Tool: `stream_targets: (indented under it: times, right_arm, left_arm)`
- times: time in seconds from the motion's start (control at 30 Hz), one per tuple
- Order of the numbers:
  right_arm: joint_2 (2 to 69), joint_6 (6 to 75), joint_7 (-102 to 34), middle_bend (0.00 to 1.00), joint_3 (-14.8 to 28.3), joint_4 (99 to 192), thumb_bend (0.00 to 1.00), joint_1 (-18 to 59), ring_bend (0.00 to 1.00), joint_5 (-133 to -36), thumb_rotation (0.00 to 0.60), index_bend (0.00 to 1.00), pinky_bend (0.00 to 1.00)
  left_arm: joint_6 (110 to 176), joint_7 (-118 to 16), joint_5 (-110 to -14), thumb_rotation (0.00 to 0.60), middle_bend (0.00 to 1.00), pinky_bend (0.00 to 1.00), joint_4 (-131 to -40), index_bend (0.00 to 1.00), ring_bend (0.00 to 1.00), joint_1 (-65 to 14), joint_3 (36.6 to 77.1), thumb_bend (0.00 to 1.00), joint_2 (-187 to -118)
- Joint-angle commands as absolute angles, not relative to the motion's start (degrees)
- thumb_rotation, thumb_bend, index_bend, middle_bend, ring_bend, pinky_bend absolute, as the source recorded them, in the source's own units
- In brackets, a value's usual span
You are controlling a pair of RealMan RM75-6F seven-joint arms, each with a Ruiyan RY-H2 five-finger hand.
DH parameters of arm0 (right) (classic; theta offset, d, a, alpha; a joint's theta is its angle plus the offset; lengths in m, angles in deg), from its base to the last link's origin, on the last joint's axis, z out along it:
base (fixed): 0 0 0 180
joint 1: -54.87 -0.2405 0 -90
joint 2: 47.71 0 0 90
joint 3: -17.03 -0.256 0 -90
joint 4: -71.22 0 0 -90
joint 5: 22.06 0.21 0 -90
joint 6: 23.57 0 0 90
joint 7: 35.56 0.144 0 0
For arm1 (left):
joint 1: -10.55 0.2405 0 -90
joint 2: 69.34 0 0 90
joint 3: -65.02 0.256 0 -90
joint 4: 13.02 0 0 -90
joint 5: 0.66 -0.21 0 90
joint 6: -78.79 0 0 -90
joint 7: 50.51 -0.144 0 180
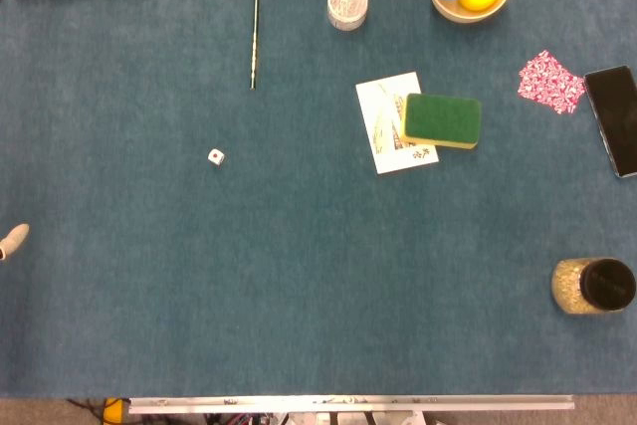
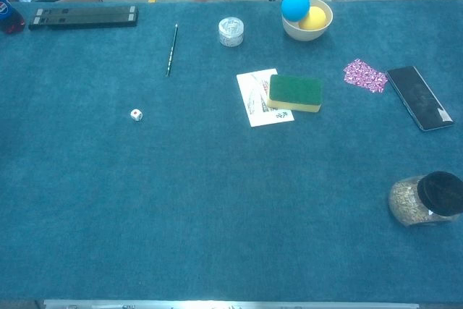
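Nearest the robot, a black-lidded jar (image 1: pixel 593 286) stands upright on the blue table (image 1: pixel 299 296), far right of the die (image 1: pixel 216 157). Only a pale tip of the left hand (image 1: pixel 12 241) shows, well left of the die and a little nearer. I cannot tell whether its fingers are spread or curled. The right hand is out of sight. Nothing is held, so this looks like the approach stage. Taking the small die would call for a fine pinch. Right of the die and slightly farther, a green sponge (image 1: pixel 442 120) rests on a card (image 1: pixel 383 131). A pencil (image 1: pixel 255 37) lies beyond the die.
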State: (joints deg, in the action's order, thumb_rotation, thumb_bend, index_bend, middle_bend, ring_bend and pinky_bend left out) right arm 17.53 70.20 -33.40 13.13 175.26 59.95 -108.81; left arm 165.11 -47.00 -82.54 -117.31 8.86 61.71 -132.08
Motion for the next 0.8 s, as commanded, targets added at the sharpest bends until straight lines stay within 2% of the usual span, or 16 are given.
stream_targets:
  times: [0.03, 0.57, 0.8]
  right_arm:
    - [17.6, 70.1, -33.6, 0.22, 13.1, 175.3, 0.29, 59.8, 0.1, -108.8, 0.6, 0.32, 0.18]
    - [17.8, 69.6, -33.5, 0.22, 12.8, 174.8, 0.29, 59.5, 0.1, -108.1, 0.6, 0.32, 0.18]
    - [17.9, 69.1, -33.3, 0.22, 12.6, 174.5, 0.29, 59.1, 0.1, -108.1, 0.6, 0.32, 0.18]
  left_arm:
    - [165.0, -46.9, -82.5, 0.6, 0.05, 0.0, -117.1, 0.18, 0.0, 8.8, 61.6, 0.04, -132.2]
    - [163.4, -47.2, -82.5, 0.6, 0.05, 0.0, -117.0, 0.2, 0.0, 7.6, 61.3, 0.04, -131.6]
    - [156.1, -44.9, -84.0, 0.6, 0.06, 0.0, -115.2, 0.25, 0.0, 1.9, 60.0, 0.04, -130.8]
